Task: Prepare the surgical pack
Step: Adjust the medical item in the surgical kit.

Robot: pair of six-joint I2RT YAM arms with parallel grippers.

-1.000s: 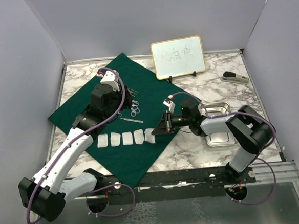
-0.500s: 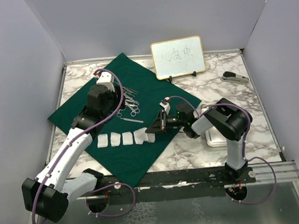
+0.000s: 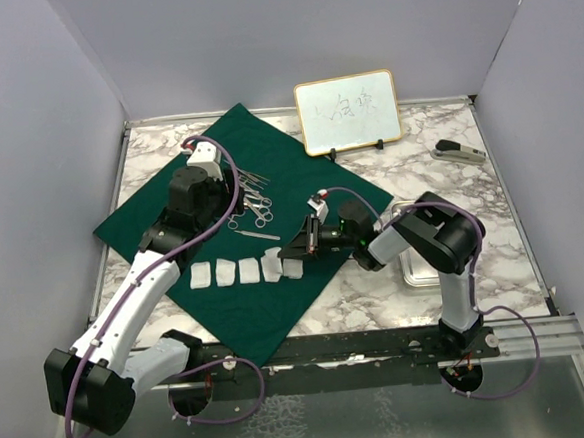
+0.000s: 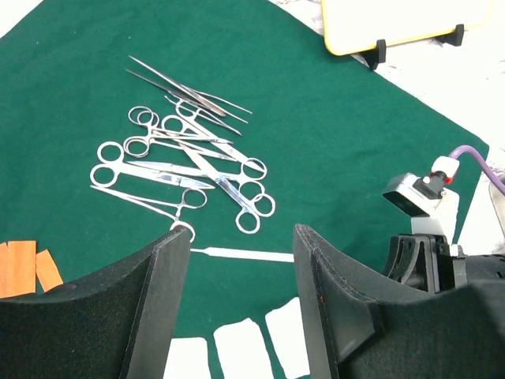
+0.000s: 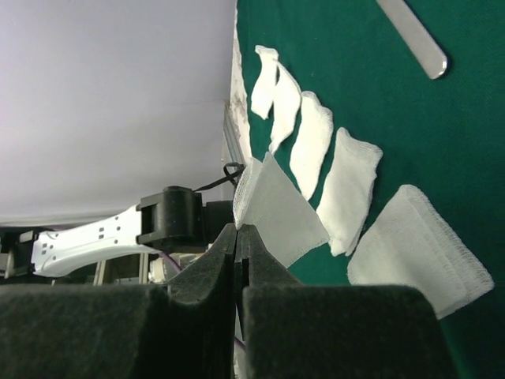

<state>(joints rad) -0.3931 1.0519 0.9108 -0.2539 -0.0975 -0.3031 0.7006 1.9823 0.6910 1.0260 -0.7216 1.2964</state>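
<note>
The dark green cloth point(image 3: 298, 163) lies spread over the left of the marble table. On it is a heap of silver scissor-like instruments point(image 3: 254, 207) point(image 4: 189, 162), with a flat steel handle point(image 4: 241, 254) in front. A row of white gauze squares point(image 3: 238, 272) point(image 5: 351, 189) lies nearer me. My right gripper point(image 3: 292, 252) point(image 5: 238, 229) is shut on the corner of one gauze square point(image 5: 276, 209), held just above the row's right end. My left gripper point(image 3: 199, 200) point(image 4: 241, 237) hovers open and empty over the cloth, left of the instruments. The steel tray point(image 3: 412, 277) sits on the right, partly hidden by the right arm.
A gold-framed whiteboard point(image 3: 348, 111) stands at the back, just beyond the cloth's far corner. A small grey stapler-like object point(image 3: 458, 150) lies at the back right. Purple-grey walls close in the left, back and right sides.
My right arm has shifted slightly left, carrying the gauze square over the right end of the row. The left gripper shifted slightly left and down, then held still.
</note>
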